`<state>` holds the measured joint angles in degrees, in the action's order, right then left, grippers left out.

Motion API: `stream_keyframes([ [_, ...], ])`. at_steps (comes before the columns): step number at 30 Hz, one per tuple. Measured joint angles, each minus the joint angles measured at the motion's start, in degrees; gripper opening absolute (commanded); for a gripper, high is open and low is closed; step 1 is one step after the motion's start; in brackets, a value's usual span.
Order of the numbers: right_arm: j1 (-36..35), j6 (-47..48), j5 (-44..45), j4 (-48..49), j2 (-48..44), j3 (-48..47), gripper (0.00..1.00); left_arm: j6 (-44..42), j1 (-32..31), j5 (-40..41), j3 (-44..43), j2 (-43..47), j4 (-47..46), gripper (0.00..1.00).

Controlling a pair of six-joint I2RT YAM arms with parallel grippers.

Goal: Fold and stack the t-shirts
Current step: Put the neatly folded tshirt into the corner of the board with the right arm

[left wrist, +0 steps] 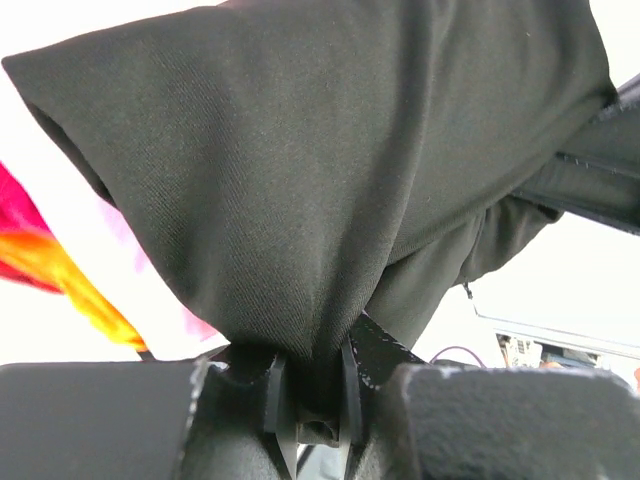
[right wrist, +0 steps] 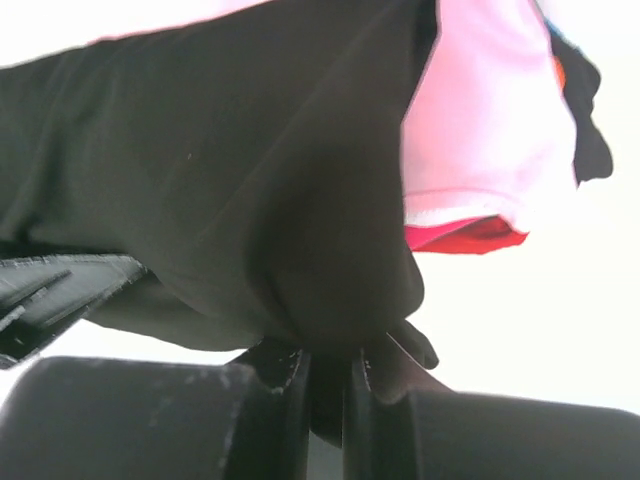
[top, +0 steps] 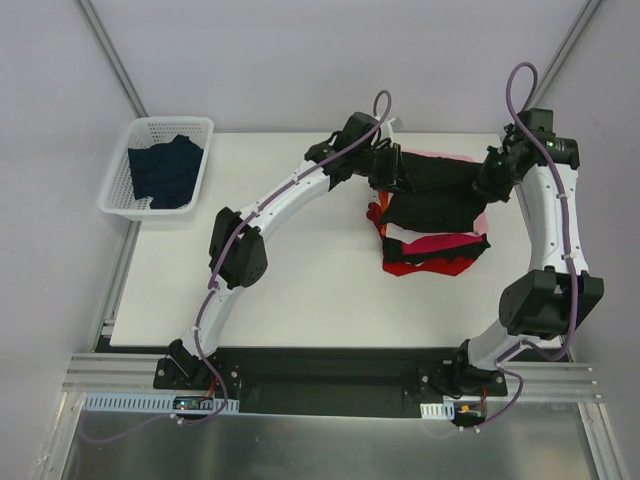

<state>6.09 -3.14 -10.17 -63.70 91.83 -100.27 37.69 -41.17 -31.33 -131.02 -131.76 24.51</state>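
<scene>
Both tools are nearly closed, each pinching a bunched edge of the black t-shirt (top: 435,190): the left tool (top: 388,168) at its left end, the right tool (top: 492,185) at its right. The top view alone shows it stretched between them over the stack (top: 430,252) of folded t-shirts, towards the table's (top: 300,290) far right corner. Only the wrist views show cloth wedged between the fingers, and a pink t-shirt (right wrist: 480,120) beneath. A navy t-shirt (top: 165,172) lies in the basket (top: 170,122) at the far left corner; bare table lies along the near edge.
</scene>
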Motion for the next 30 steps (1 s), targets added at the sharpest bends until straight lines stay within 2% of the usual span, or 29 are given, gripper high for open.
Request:
stream_keyframes([
  [7,1.66,0.2,-1.25,0.92,3.34,-1.81,0.01,-1.05,-0.13,0.52,-0.55,-0.57,-1.57,0.12],
  [17,1.68,0.09,-1.22,4.37,11.78,-1.86,0.01,-1.18,-0.07,1.86,-0.74,-6.01,-3.19,0.13],
  [23,1.99,-0.48,-1.2,6.64,13.62,-1.79,0.01,-1.16,0.09,1.77,-1.33,-8.17,-5.33,0.14],
  [24,2.03,-0.5,-1.18,7.19,13.73,-1.51,0.05,-1.16,0.13,1.66,-1.38,-8.46,-5.73,0.17],
  [26,2.08,-0.57,-1.16,8.13,13.75,-0.59,0.2,-1.11,0.33,1.27,-1.4,-8.81,-6.27,0.27],
  [27,2.08,-0.59,-1.14,8.57,13.75,-0.04,0.45,-1.11,0.39,1.09,-1.4,-8.87,-6.32,0.34],
  [28,2.08,-0.63,-1.03,9.05,13.75,0.5,0.58,-1.11,0.46,0.87,-1.4,-8.92,-6.27,0.57],
  [29,2.14,-0.83,-0.63,9.53,13.75,1.03,0.68,-1.16,0.5,0.74,-1.4,-8.96,-6.23,0.72],
  [30,2.36,-0.7,0.2,10.23,13.73,1.49,0.81,-1.46,0.57,0.68,-1.4,-8.98,-6.08,0.95],
])
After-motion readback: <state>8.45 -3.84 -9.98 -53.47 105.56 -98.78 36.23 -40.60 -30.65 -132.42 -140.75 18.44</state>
